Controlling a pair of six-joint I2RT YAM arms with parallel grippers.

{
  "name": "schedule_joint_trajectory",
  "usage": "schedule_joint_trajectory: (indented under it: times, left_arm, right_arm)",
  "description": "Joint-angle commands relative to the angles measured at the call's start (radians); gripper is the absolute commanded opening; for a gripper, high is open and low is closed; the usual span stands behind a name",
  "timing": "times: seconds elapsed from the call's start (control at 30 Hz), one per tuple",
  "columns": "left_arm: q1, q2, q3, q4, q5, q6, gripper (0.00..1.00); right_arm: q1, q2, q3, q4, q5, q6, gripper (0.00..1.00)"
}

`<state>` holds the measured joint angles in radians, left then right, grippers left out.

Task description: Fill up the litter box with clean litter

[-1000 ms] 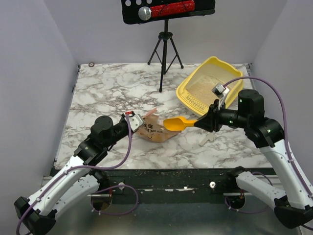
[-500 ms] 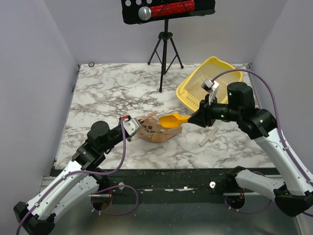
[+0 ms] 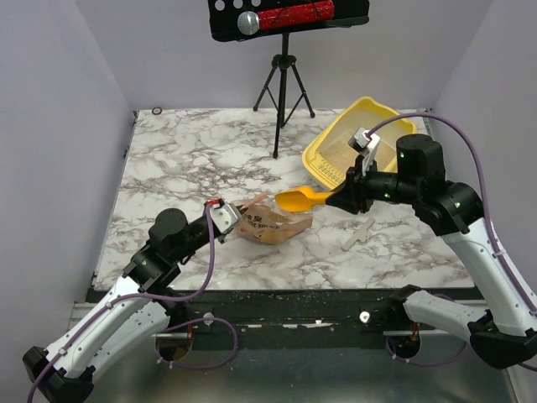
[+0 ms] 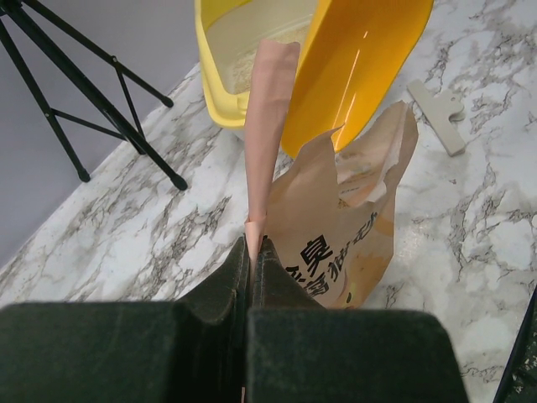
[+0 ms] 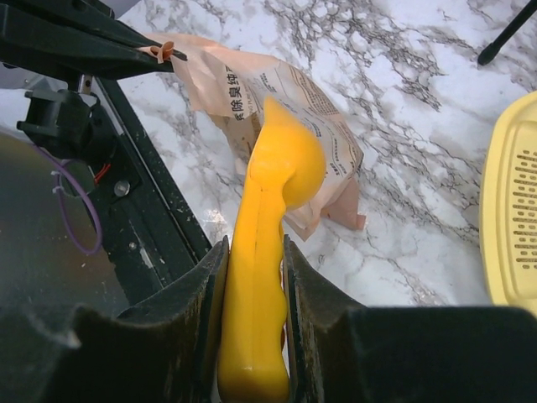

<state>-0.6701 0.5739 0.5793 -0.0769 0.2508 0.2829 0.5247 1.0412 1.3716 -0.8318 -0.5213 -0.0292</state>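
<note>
**Both jaws clamped: bag flap in my left, scoop handle in my right**

My left gripper (image 4: 250, 252) is pressed shut on a thin pinkish flap of the paper bag (image 3: 273, 225). The two dark fingers meet with only the paper between them. The flap stands up from my grip, and the tan bag with its printed characters is held upright over the marble table (image 3: 185, 159), just past my fingertips.

My right gripper (image 5: 254, 248) is closed narrow around the handle of the orange scoop (image 3: 295, 199), one finger on each side of it. The handle runs straight out from my palm, and the bowl sits at the bag's upper edge, above the table. I cannot tell whether the bowl carries anything.

The litter box (image 3: 331, 130) sits at the far right of the table, tilted with one corner toward the back wall. It is behind my right wrist and apart from the bag. From my left wrist I can see a pale grainy layer of litter (image 4: 239, 50) on its floor.

A small flat white piece (image 3: 357, 237) lies on the marble to the right of the bag. A black tripod (image 3: 284, 84) stands at the back, left of the box.
</note>
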Motion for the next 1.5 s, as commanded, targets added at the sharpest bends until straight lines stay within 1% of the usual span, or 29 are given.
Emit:
schedule_joint_trajectory:
  times: [0.0,0.23,0.47,0.5,0.57,0.7,0.77,0.8,0.9,1.0,1.07,1.17,1.2,1.3,1.47]
  left_arm:
    - [-0.008,-0.023,0.002,0.072,0.019,-0.014,0.00]
    - [-0.006,-0.011,0.005,0.071,0.016,-0.021,0.00]
    - [-0.006,-0.017,0.005,0.072,0.025,-0.027,0.00]
    - [-0.008,-0.020,0.005,0.094,0.027,-0.027,0.00]
    - [-0.008,-0.022,0.005,0.101,0.028,-0.030,0.00]
    - [-0.006,-0.031,0.002,0.137,0.015,-0.040,0.00]
    - [-0.006,-0.043,-0.001,0.173,-0.002,-0.050,0.00]
    - [-0.006,-0.048,-0.001,0.193,-0.007,-0.054,0.00]
    - [-0.008,-0.071,0.005,0.230,-0.021,-0.073,0.00]
    - [-0.006,-0.091,0.022,0.239,-0.028,-0.085,0.00]
    - [-0.006,-0.101,0.027,0.232,-0.031,-0.077,0.00]
    - [-0.008,-0.112,0.019,0.229,-0.031,-0.070,0.00]
    - [-0.006,-0.118,0.013,0.232,-0.031,-0.070,0.00]
    - [-0.008,-0.144,-0.002,0.233,-0.038,-0.073,0.00]
    - [-0.008,-0.174,-0.009,0.252,-0.033,-0.077,0.00]
  right_arm:
    - [0.015,0.011,-0.017,-0.015,-0.048,-0.025,0.00]
    - [0.050,0.031,-0.049,0.011,-0.065,-0.028,0.00]
    - [0.080,0.066,-0.055,0.028,-0.030,-0.026,0.00]
    - [0.087,0.075,-0.055,0.028,-0.014,-0.025,0.00]
    - [0.096,0.108,-0.051,0.019,0.044,-0.021,0.00]
    - [0.106,0.177,-0.040,0.019,0.084,-0.002,0.00]
    - [0.107,0.189,-0.046,0.046,0.125,0.026,0.00]
    - [0.107,0.200,-0.046,0.051,0.160,0.078,0.00]
    - [0.107,0.215,-0.043,0.050,0.306,0.158,0.00]
    - [0.107,0.243,-0.019,0.005,0.453,0.212,0.00]
    - [0.107,0.269,0.018,-0.038,0.509,0.233,0.00]
    - [0.107,0.279,0.063,-0.084,0.518,0.239,0.00]
    - [0.107,0.292,0.084,-0.113,0.546,0.241,0.00]
    - [0.107,0.333,0.158,-0.199,0.544,0.235,0.00]
    - [0.107,0.359,0.224,-0.253,0.642,0.236,0.00]
